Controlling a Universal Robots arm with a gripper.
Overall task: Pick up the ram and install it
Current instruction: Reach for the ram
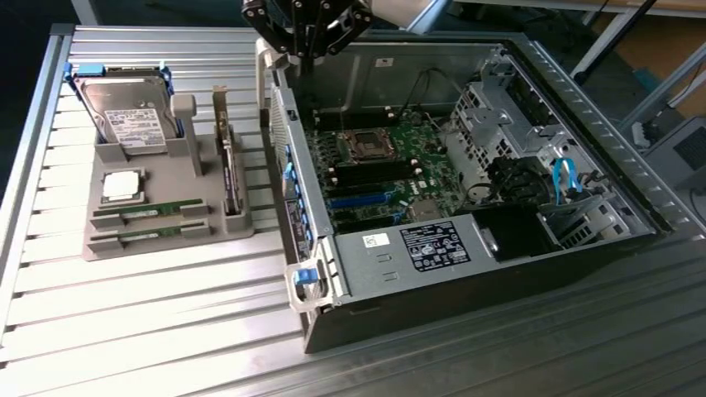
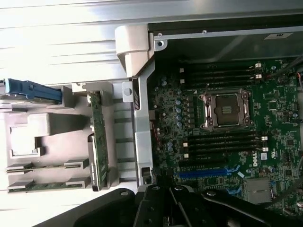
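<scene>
Two green ram sticks lie on edge in the slots of a grey holder (image 1: 256, 228), the nearer ram (image 1: 149, 236) (image 2: 47, 185) in front of the other ram (image 1: 149, 212) (image 2: 47, 166). My gripper (image 1: 307, 45) (image 2: 175, 208) hangs high over the back left wall of the open computer case (image 1: 464, 273), well apart from the holder. It is shut with nothing in it. Inside the case, the motherboard (image 1: 381, 186) shows dark memory slots (image 2: 222, 142) on both sides of the empty processor socket (image 1: 364, 147) (image 2: 226, 109).
The holder also carries a hard drive (image 1: 132, 112) in a blue frame (image 2: 33, 90), a square silver processor chip (image 1: 121, 186) and a dark expansion card (image 1: 230, 174) (image 2: 98, 137) standing on edge. Drive cages (image 1: 497, 124) and cables fill the case's right side.
</scene>
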